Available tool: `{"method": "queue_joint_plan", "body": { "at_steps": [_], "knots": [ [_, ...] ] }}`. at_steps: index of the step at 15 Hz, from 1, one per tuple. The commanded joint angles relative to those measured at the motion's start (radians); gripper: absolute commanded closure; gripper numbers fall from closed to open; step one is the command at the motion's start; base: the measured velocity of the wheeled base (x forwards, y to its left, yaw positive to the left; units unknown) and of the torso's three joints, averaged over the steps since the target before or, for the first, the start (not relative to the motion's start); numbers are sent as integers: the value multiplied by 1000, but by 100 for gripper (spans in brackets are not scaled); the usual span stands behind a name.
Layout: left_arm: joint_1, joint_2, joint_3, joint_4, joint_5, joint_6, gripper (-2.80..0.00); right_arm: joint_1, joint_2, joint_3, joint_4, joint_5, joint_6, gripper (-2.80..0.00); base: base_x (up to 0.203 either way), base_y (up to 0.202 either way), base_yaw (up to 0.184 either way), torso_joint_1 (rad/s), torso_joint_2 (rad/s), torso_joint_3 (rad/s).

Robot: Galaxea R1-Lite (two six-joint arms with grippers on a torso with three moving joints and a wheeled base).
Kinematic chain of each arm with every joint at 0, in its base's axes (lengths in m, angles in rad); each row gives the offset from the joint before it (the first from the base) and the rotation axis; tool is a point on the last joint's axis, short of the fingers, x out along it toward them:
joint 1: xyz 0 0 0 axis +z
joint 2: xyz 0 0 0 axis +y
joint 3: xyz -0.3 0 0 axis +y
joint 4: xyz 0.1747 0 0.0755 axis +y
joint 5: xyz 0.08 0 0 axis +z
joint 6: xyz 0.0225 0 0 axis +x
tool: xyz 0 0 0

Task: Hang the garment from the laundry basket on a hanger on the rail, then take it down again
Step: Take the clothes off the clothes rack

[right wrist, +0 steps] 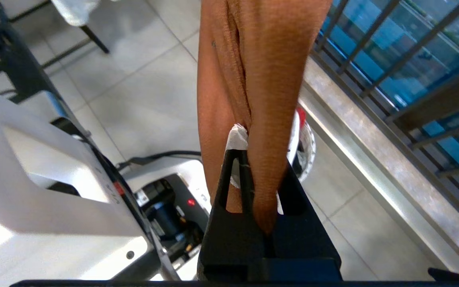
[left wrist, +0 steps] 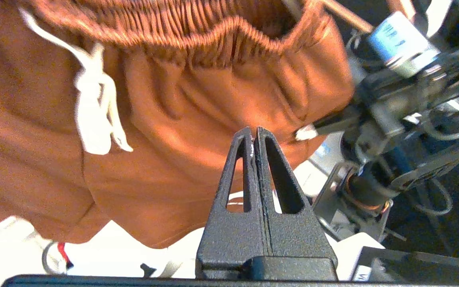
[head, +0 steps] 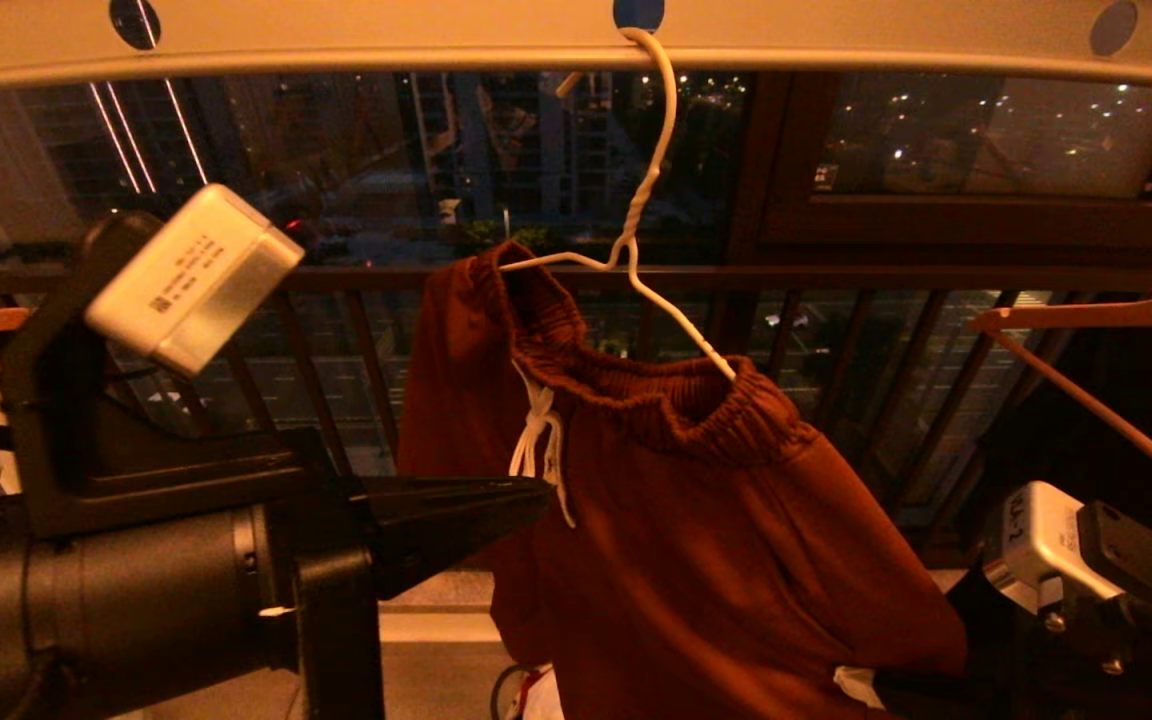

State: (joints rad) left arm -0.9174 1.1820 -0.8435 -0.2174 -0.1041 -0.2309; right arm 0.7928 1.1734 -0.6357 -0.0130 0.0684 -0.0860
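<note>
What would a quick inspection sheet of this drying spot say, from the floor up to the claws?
Surface: pale tiled floor, no table in view.
Job's things: rust-brown shorts hang by the waistband on the white wire hanger, hooked on the cream rail; laundry basket on the floor below, mostly hidden.
Clutter: wooden hanger to the right with a dark garment beneath.
Grippers: left gripper shut and empty in front of the shorts; right gripper shut on the shorts' lower edge.
Cables: black cable on the floor; wiring loops on the right arm.
Surroundings: dark barred railing, windows, city lights outside.
</note>
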Motion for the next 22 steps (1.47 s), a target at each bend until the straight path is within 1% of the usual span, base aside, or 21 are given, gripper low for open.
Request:
{"method": "queue_joint_plan", "body": {
  "at_steps": [1, 4, 7, 9, 15, 16, 22],
  "knots": [
    [0, -46, 3, -3, 0, -2, 0, 0, 0, 12, 3, -2, -4, 0, 0, 0, 0, 0, 0, 0],
    [0, -53, 3, -5, 1, -1, 0, 0, 5, 18, 47, -7, -21, 0, 0, 0, 0, 0, 0, 0],
    [0, -53, 3, -3, 1, 1, 0, 0, 5, 14, 48, -7, -28, 0, 0, 0, 0, 0, 0, 0],
    [0, -55, 3, -2, 1, 2, 0, 0, 5, 21, 51, -7, -46, 0, 0, 0, 0, 0, 0, 0],
    [3, -62, 4, -2, 3, 5, 0, 0, -20, -9, 45, -17, -47, 0, 0, 0, 0, 0, 0, 0],
    [3, -61, 6, 0, 2, 5, 0, 0, -23, -10, 44, -21, -48, -280, 0, 0, 0, 0, 0, 0],
    [6, -56, 12, 1, 3, 5, 0, 1, -84, -10, 47, -21, -71, -280, 0, 0, 0, 0, 0, 0]
  ]
}}
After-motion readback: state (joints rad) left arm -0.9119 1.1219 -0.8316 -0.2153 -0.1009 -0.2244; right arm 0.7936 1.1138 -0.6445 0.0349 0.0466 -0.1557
